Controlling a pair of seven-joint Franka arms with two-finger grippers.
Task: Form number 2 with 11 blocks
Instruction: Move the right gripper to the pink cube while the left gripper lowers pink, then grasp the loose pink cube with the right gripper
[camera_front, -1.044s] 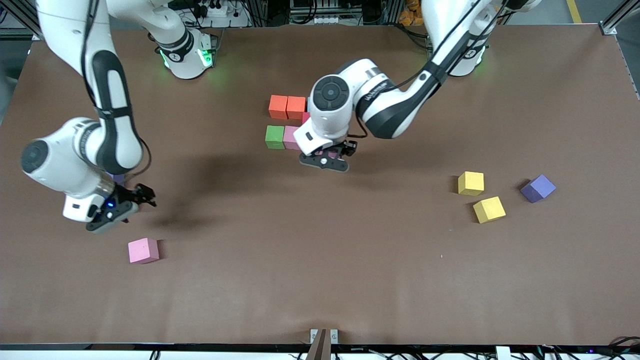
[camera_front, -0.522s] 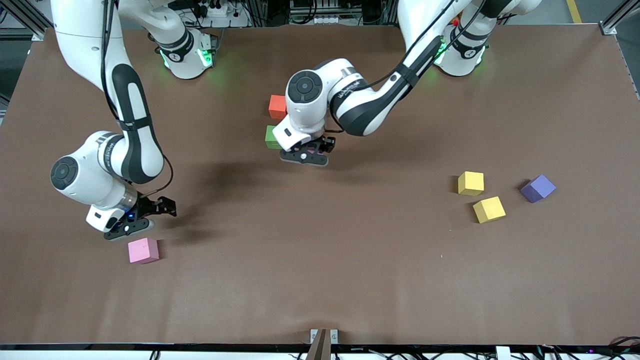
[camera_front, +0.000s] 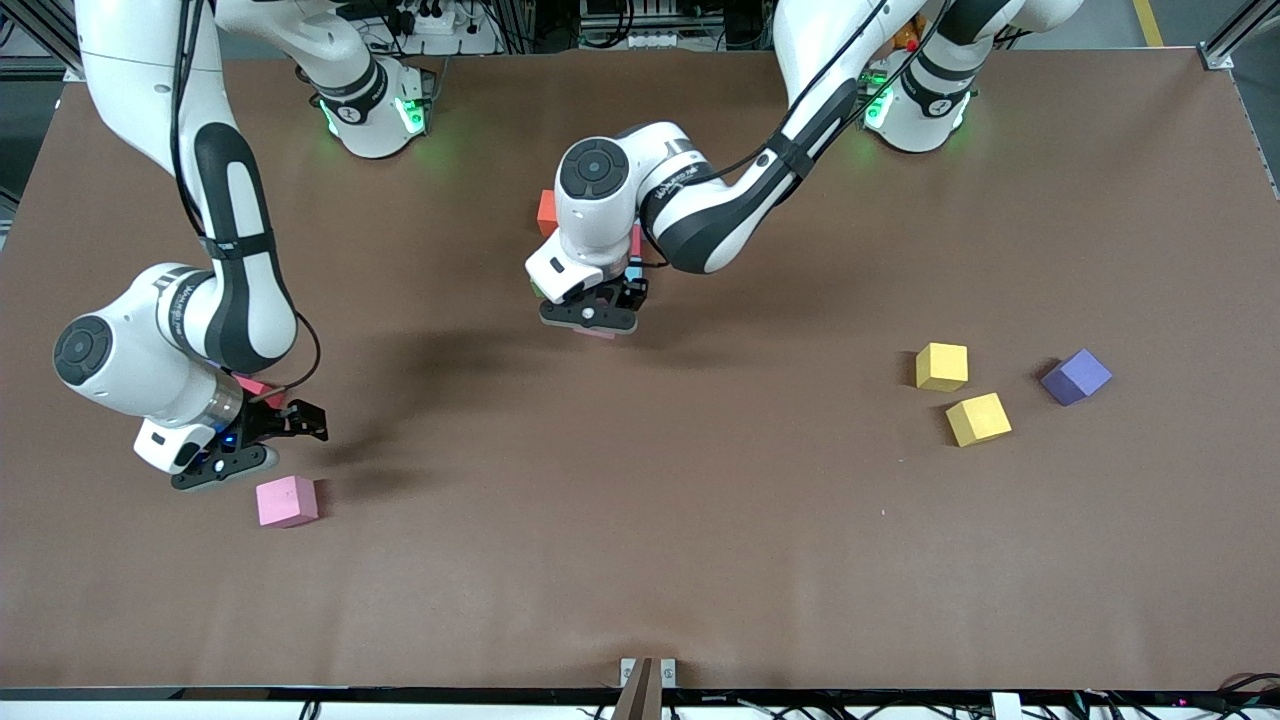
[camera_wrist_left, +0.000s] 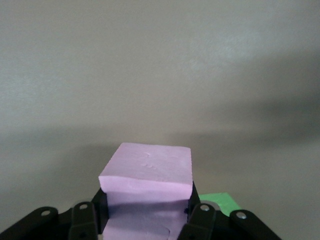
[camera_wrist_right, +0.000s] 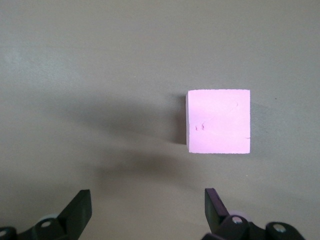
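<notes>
Two grippers at work, one holding a pink block, one empty.
Right gripper (camera_front: 262, 440), fingers spread wide and holding nothing, hangs over the table (camera_front: 640, 520) just beside a loose pink block (camera_front: 287, 501); left gripper (camera_front: 598, 318) is clamped on another pink block (camera_wrist_left: 148, 172) over the half-built number 2 (camera_front: 546, 212), beside its green block (camera_wrist_left: 223, 202); two yellow blocks (camera_front: 942, 366) lie toward the left arm's end.

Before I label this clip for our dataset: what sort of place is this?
Most likely a robotics lab: two arms work at a brown table strewn with foam cubes such as a pink cube, with aluminium framing and cabling along the table's edge by the bases.
</notes>
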